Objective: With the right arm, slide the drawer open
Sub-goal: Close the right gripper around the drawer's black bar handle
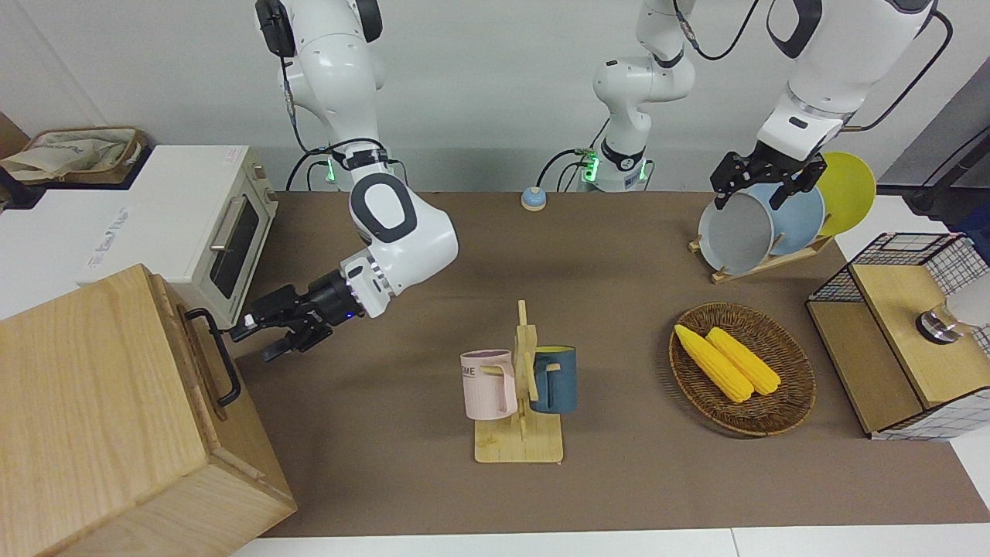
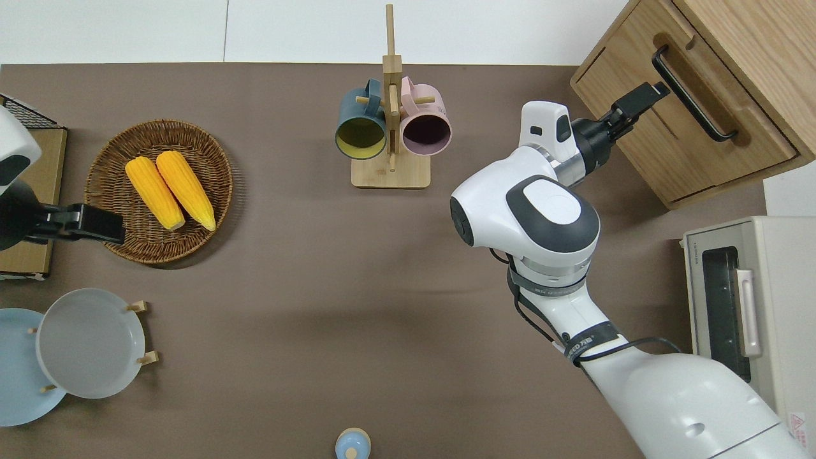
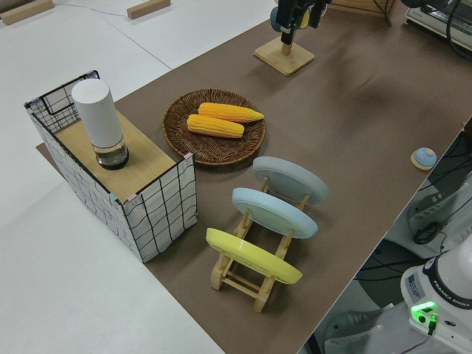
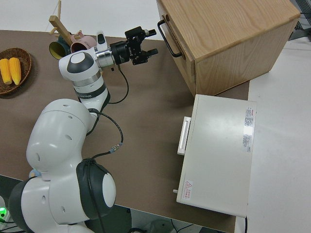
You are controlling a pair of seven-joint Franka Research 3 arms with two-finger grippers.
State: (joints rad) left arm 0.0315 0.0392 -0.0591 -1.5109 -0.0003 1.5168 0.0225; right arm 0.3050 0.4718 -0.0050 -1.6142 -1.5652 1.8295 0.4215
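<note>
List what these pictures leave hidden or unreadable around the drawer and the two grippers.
- Drawer interior: the front panel is all that shows in every view.
- Right gripper near the handle: contact cannot be settled in the front or overhead view.
- Left gripper: parked; the overhead view cuts off most of that arm.
- Left side view: the drawer is out of frame.

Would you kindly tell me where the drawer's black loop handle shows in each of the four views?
Front: black loop handle on the drawer, at the picture's left edge.
Overhead: handle near the top right corner.
Left side: not in it.
Right side: handle at top centre.
Shared landmark: the right pincer, open, close to the handle.
</note>
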